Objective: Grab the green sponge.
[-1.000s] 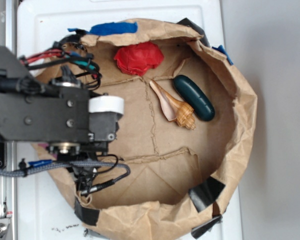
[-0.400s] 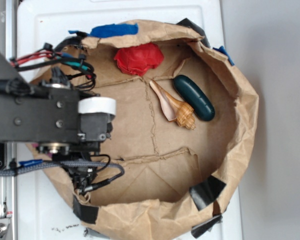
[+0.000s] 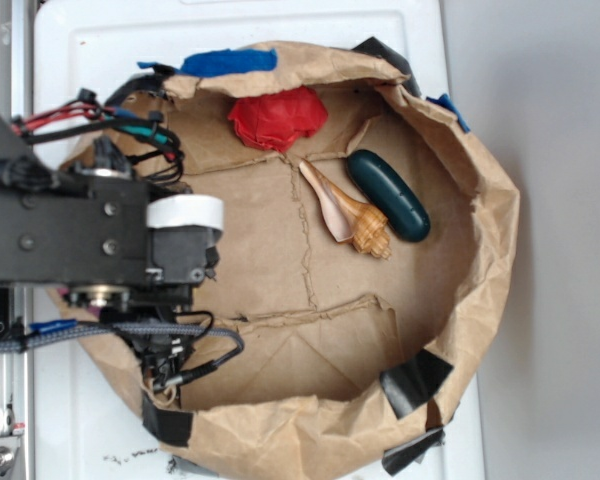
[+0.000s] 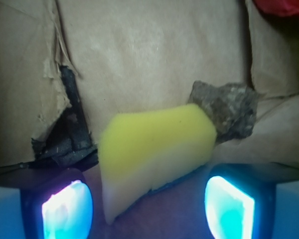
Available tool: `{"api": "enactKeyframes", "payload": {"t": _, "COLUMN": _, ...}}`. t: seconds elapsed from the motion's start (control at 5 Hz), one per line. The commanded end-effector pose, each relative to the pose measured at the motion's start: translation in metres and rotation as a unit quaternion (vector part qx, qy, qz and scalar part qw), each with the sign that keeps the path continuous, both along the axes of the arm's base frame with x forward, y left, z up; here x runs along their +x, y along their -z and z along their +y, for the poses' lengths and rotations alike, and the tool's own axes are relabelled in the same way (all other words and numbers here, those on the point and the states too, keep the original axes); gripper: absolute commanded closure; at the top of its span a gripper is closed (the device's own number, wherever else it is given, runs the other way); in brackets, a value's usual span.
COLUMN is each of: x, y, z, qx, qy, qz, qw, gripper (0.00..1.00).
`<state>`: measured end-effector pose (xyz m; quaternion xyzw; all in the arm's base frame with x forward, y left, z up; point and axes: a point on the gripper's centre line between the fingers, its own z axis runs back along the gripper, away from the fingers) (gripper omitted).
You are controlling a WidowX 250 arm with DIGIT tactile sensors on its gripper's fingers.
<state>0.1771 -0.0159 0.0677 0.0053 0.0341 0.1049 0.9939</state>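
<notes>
Gripper: jaws wide apart, holding nothing.
Green sponge: between the two glowing pads, yellow side showing, beside a grey rock, on brown paper.
Writing: none is readable.

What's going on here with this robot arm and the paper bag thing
A robot arm is reaching into a shallow brown paper bag, going for the sponge. In the wrist view the yellow sponge sits between the tool's two lit fingers, which look apart from it on both sides, so nothing seems grasped yet. A grey rock lies just behind the sponge. Further off, a seashell, a dark-green capsule and a red crumpled item lie untouched.
</notes>
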Motion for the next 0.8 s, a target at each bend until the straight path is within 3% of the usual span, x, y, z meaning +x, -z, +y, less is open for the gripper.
{"api": "enactKeyframes", "payload": {"t": 0.0, "x": -0.0029, "y": 0.0123, "z": -0.0106, "qx": 0.010, "qy": -0.017, "qz": -0.026, "qw": 0.999, "gripper": 0.00}}
{"api": "enactKeyframes", "payload": {"t": 0.6, "x": -0.0060, "y": 0.0171, "z": -0.0121, "qx": 0.023, "qy": -0.028, "qz": -0.038, "qw": 0.999, "gripper": 0.00}}
